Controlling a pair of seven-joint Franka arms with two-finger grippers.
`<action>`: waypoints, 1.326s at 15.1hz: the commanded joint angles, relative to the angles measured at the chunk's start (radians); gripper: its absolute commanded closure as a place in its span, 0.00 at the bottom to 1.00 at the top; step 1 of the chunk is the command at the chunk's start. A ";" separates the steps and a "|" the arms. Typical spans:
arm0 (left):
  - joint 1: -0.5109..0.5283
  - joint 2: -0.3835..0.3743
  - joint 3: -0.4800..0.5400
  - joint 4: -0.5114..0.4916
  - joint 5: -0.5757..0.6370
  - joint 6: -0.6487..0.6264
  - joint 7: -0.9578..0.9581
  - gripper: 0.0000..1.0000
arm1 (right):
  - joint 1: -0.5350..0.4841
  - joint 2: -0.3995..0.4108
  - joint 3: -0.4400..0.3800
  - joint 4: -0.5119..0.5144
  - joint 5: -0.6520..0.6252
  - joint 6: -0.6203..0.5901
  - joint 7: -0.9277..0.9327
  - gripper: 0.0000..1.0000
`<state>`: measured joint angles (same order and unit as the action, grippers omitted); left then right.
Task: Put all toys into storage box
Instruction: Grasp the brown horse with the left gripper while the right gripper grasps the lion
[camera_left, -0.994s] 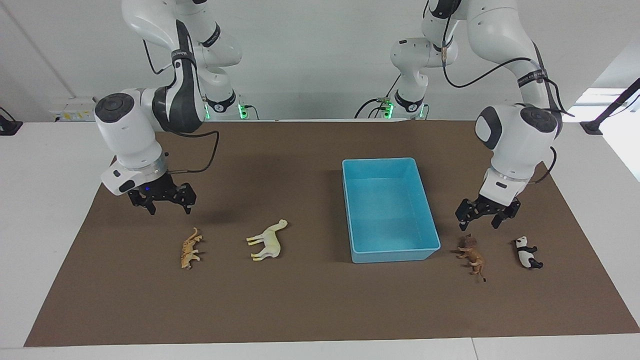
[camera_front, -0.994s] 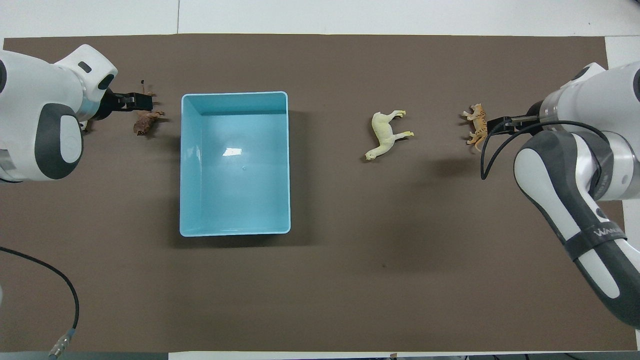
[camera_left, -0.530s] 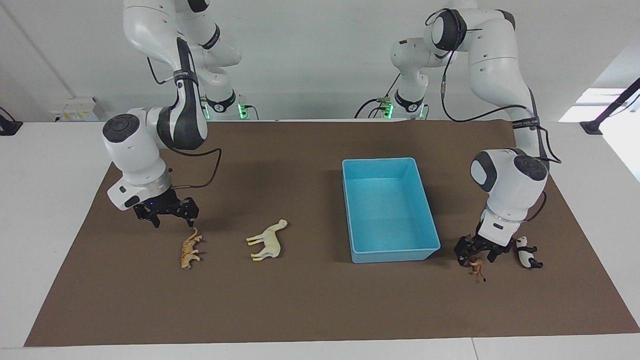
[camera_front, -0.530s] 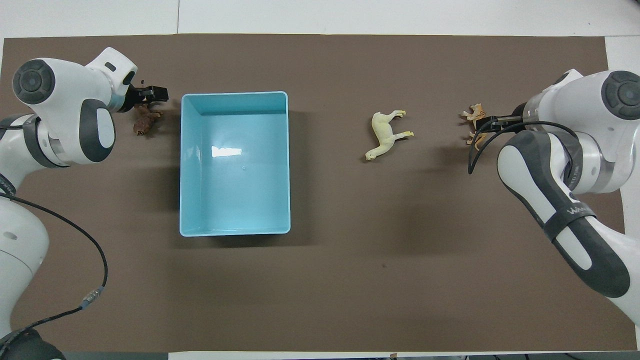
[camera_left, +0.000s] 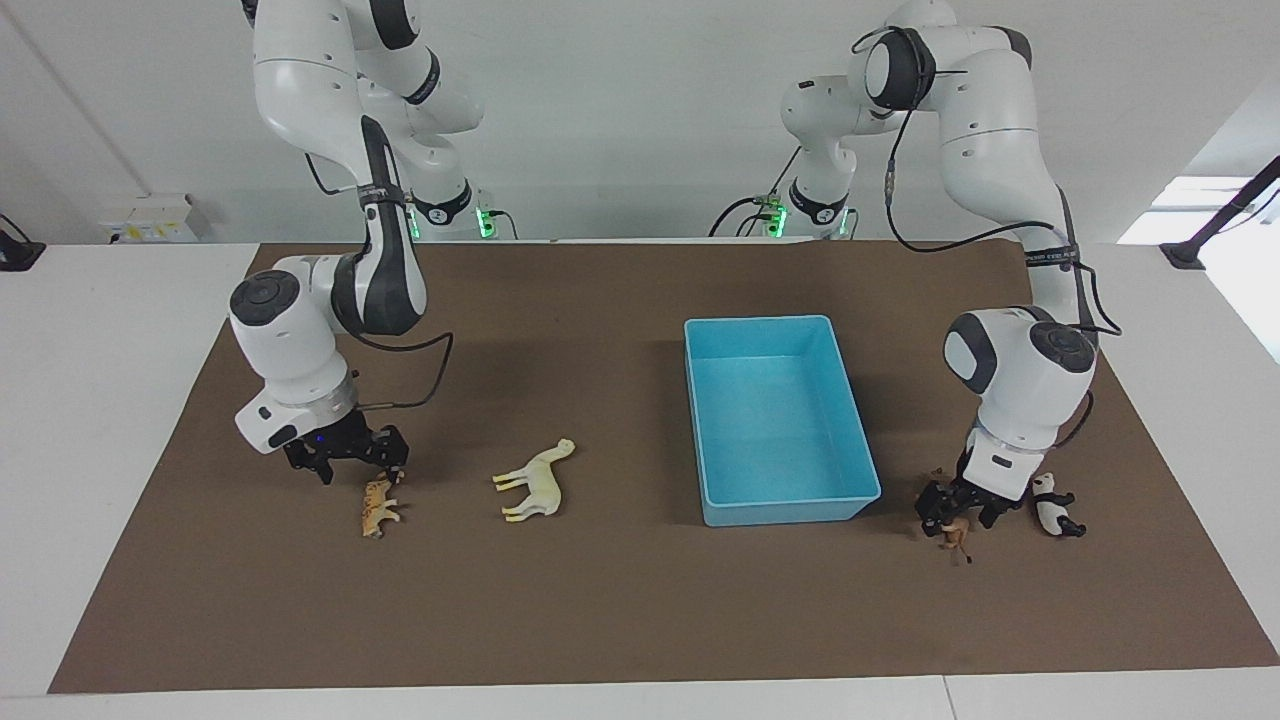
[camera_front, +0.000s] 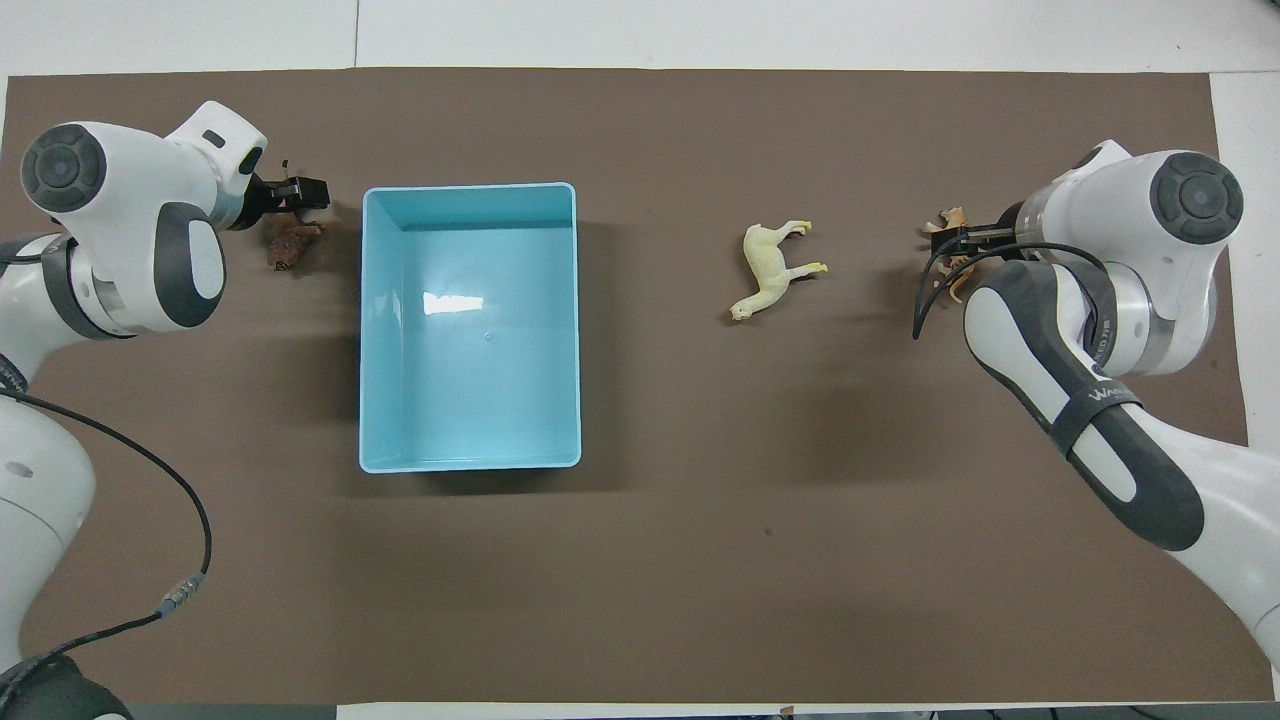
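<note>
Both grippers now lower vs. earlier: left gripper (camera_left: 957, 508) down on lion (camera_left: 953, 535), right gripper (camera_left: 349, 462) on leopard (camera_left: 378, 507); jaw states unreadable, toys partly hidden.

Both arms wear glossy white shells of rounded segments, with dark grey caps on the joints and dark bands between links; a black strap with pale lettering wraps each forearm. Thin black cables loop along the arms to the wrists. The left gripper (camera_left: 958, 511) and right gripper (camera_left: 348, 459) are small and black, and green lights glow at both bases.
</note>
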<state>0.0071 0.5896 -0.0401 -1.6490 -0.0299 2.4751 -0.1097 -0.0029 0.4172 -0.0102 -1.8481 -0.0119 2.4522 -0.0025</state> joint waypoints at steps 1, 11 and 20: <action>-0.022 -0.028 0.014 -0.022 -0.008 -0.041 -0.060 0.42 | -0.003 0.031 0.009 0.041 0.023 -0.012 -0.039 0.00; -0.047 -0.007 0.014 0.259 0.011 -0.390 -0.132 0.65 | -0.005 0.072 0.029 0.058 0.026 0.001 -0.068 0.10; -0.283 -0.155 0.008 0.215 0.005 -0.570 -0.560 0.61 | -0.002 0.092 0.030 0.059 0.038 0.028 -0.059 1.00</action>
<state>-0.2041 0.5114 -0.0542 -1.3146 -0.0284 1.9008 -0.5837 -0.0032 0.4949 0.0130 -1.8006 -0.0024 2.4618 -0.0302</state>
